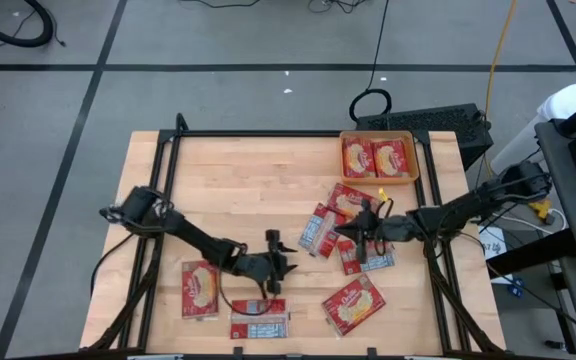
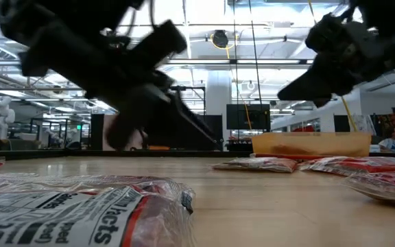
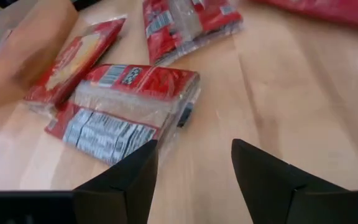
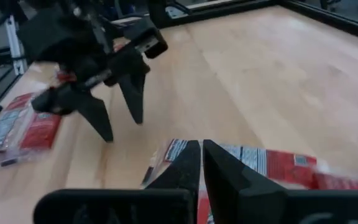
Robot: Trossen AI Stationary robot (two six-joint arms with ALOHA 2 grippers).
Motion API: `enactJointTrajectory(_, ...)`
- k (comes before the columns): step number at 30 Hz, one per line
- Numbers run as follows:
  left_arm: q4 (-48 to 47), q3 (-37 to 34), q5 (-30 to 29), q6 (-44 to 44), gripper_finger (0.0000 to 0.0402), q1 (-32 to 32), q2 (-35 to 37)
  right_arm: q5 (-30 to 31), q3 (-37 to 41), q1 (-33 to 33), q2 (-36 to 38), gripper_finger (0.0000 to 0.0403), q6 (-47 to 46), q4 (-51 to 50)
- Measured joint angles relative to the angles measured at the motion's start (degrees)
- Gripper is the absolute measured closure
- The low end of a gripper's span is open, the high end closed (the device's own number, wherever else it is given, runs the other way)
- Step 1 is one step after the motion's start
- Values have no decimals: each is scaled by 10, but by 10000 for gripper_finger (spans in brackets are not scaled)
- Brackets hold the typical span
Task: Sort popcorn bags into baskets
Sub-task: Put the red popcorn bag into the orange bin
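Left gripper (image 3: 191,171) spread, empty; right gripper (image 4: 201,163) pinched shut, empty, above label-up popcorn bag (image 4: 263,165); bags look light, floppy, slick; pinch an edge seam.

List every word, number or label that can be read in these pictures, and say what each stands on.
"Facts": on the white label of the nearest popcorn bag, low view; the start of that word is hidden, and the smaller lines beside it are blurred.
Barcode and label print on the bag ahead of the left gripper: too blurred to read.
Bags in the orange basket: print too small.
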State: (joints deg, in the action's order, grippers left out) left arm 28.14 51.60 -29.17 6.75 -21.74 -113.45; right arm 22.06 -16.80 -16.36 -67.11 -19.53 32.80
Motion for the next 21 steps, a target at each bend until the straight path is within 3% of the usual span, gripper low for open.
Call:
enactJointTrajectory(6, -7, 52, 21, 18, 150, 35, -40, 42, 10, -38, 0, 390, -48, 0)
enactJointTrajectory(12, -29, 57, 32, 35, 101, 52, -45, 67, 11, -65, -15, 390, -72, 11)
enactJointTrajectory(21, -55, 57, 56, 73, 145, 76, -43, 70, 11, -70, -78, 390, -77, 78)
